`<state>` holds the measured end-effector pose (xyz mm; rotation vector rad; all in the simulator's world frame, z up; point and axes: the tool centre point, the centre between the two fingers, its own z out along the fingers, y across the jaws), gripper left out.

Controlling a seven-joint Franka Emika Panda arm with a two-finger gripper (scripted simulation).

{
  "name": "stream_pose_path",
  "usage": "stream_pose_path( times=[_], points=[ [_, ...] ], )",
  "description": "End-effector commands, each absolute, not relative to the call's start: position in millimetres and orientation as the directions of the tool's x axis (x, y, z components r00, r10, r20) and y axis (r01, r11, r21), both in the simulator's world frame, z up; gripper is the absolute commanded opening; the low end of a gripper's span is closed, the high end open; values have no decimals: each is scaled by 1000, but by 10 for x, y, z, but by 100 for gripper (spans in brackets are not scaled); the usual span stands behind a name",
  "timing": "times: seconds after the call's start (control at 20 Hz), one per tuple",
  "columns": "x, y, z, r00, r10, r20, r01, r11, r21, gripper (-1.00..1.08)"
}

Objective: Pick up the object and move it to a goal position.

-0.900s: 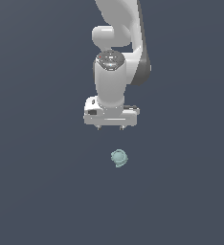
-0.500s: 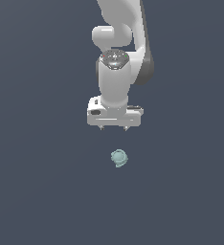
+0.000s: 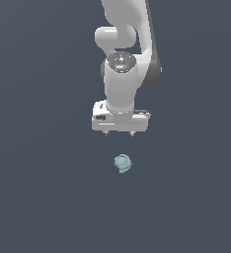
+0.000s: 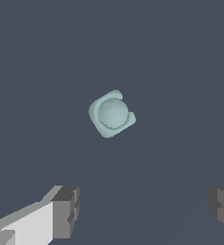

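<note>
Hovering spread-open gripper (image 3: 120, 134) sits above-center; object (image 3: 122, 163) isn't between the fingers (image 4: 66, 210), so closing could miss.

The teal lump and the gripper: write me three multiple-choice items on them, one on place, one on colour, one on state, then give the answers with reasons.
1. Where is the lump relative to the gripper in the exterior view?
A. Below it, apart from it
B. Clamped between the fingers
C. Far off toward the exterior view's left edge

2. What colour is the lump?
A. Bright red
B. Pale teal-green
C. Yellow

3. How do the gripper's jaws stand?
A. Shut on the lump
B. Shut with nothing held
C. Open, holding nothing

Answers:
1. A, as bare floor shows between the fingertips and the lump.
2. B, as both views show it pale teal-green.
3. C, as the wrist view shows the two fingers wide apart with only floor between them.
</note>
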<state>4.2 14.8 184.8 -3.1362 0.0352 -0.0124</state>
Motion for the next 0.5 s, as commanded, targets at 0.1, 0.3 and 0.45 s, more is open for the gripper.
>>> stream_pose_path(
  times=[0.1, 0.3, 0.45],
  points=[
    [102, 166, 1773, 1000, 25, 7, 25, -1000, -2, 100],
    [189, 191, 1664, 995, 95, 5, 95, -995, 1, 100],
    [271, 216, 1552, 987, 163, 4, 163, -987, 3, 100]
  ],
)
